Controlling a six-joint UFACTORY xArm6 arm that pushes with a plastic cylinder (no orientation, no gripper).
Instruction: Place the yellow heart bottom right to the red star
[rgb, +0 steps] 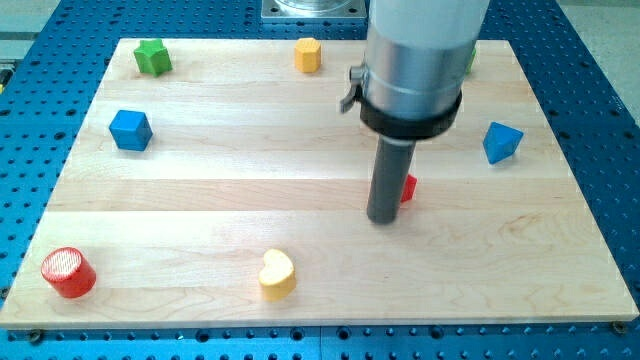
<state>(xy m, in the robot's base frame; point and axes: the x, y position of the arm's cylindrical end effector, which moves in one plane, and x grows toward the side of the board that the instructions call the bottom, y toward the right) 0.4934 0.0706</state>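
Note:
The yellow heart (277, 273) lies near the view's bottom edge of the wooden board (200, 200), left of centre. The red star (408, 187) is mostly hidden behind my rod, right of centre; only a small red part shows at the rod's right side. My tip (382, 219) rests on the board right next to the red star, at its left, and well to the right of and above the yellow heart.
A red cylinder (68, 272) sits at the bottom left. A blue cube (130, 130) is at the left, a green star (153, 57) at the top left, a yellow hexagon block (307, 54) at the top, a blue block (501, 142) at the right.

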